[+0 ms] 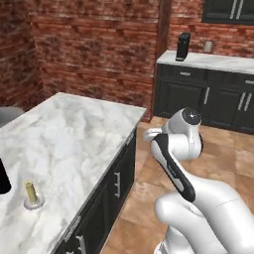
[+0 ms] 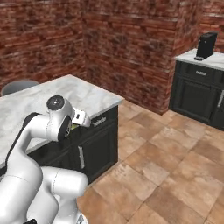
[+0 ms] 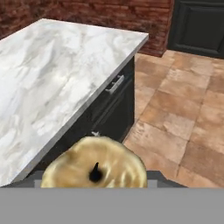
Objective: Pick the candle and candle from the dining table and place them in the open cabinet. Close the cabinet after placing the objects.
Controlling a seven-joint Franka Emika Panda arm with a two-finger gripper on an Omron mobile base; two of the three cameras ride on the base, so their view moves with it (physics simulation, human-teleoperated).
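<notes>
You've got the short, squat golden-tan candle (image 3: 94, 168) with its little black wick sitting right up against the hand camera, tucked between the finger tips of the two-finger gripper (image 3: 94, 183), so I read the pincer as clamped on it and carrying it clear of the long dining table with the white, grey-veined marble top (image 1: 74, 134), out past its edge over the black panelled front and the brown tiled floor. From the right base camera you can just catch a sliver of yellow at the hand (image 2: 75, 126), beside the table's near corner. That's one pickup done, by my reckoning, but nothing is stowed yet. Look to the left base camera: the tall slim pale-yellow candle on its round silvery base (image 1: 32, 194) stands upright on the marble, near a tall black bottle (image 1: 4, 177) at the picture's edge. So you have plenty left: carry this squat one to the large black wall cabinet, whose panelled doors with silver bar handles (image 1: 229, 11) show at the top right above the far counter, set it on the shelf, come back for the stick candle, then shut the doors. I can't tell from here which door stands open.
</notes>
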